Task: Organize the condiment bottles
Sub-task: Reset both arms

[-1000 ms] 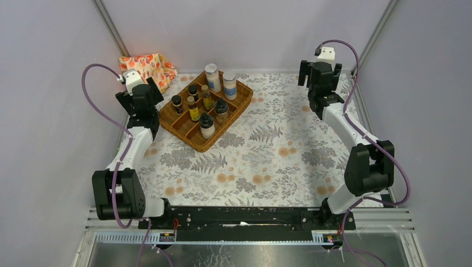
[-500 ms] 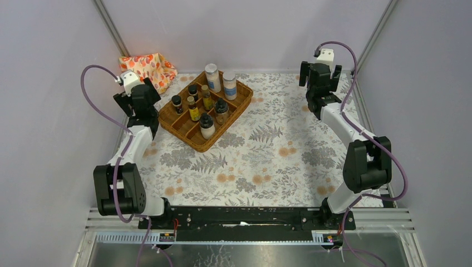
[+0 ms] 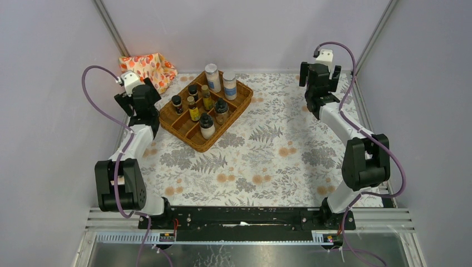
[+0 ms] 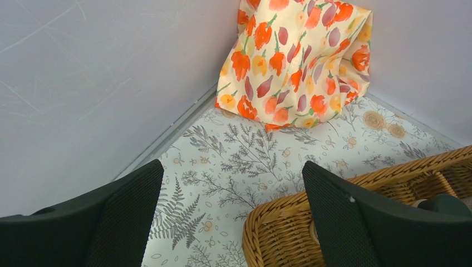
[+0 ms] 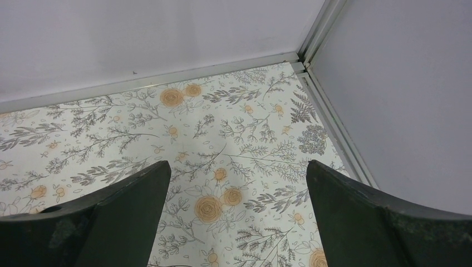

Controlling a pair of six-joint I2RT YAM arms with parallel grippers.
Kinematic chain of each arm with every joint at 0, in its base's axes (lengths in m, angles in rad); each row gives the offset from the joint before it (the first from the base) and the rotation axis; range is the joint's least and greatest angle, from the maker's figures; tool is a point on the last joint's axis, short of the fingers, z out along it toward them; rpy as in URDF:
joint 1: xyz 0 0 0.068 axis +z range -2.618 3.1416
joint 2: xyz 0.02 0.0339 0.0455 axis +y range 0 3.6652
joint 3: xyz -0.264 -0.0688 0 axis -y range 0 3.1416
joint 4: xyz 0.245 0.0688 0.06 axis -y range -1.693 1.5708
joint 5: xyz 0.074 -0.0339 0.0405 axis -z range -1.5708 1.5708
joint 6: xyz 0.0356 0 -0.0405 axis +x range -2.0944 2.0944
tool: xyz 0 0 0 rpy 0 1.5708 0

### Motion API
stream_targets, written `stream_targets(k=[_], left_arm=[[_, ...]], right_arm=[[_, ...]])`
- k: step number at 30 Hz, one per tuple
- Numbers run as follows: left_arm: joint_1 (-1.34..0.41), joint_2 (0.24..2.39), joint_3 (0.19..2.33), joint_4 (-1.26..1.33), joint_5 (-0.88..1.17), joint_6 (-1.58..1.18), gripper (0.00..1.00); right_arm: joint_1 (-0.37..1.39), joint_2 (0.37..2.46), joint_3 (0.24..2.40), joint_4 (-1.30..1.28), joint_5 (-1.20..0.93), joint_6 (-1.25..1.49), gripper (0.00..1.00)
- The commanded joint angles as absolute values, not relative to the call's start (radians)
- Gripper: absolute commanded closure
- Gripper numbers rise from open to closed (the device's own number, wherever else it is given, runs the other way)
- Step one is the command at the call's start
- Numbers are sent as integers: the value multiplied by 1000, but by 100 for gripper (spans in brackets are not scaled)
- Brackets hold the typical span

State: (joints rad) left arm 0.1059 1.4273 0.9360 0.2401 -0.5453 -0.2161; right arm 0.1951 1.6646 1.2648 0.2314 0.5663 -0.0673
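Condiment bottles (image 3: 207, 105) upright in the wicker tray (image 3: 201, 148), both tools released.
Both arms have folded back only slightly (nothing carried): the left tool (image 4: 234, 172) gapes just beside the tray's left edge, and the right tool (image 5: 236, 172) gapes over the patterned tabletop (image 3: 278, 150), well apart; sorting looks finished. Farther back, the flowered cloth (image 3: 147, 68) fills the corner.

Wicker tray (image 4: 278, 225) (left wrist view) runs off-frame; labels on condiment bottles (image 3: 207, 100) unreadable.
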Motion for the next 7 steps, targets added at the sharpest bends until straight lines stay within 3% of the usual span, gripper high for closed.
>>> stream_targets(k=[1, 7], left_arm=[[112, 1427, 910, 314, -581, -228, 1], [113, 1419, 907, 315, -595, -219, 1]], right_arm=[[192, 1670, 1296, 284, 597, -76, 1], [192, 1670, 1288, 297, 605, -70, 0]])
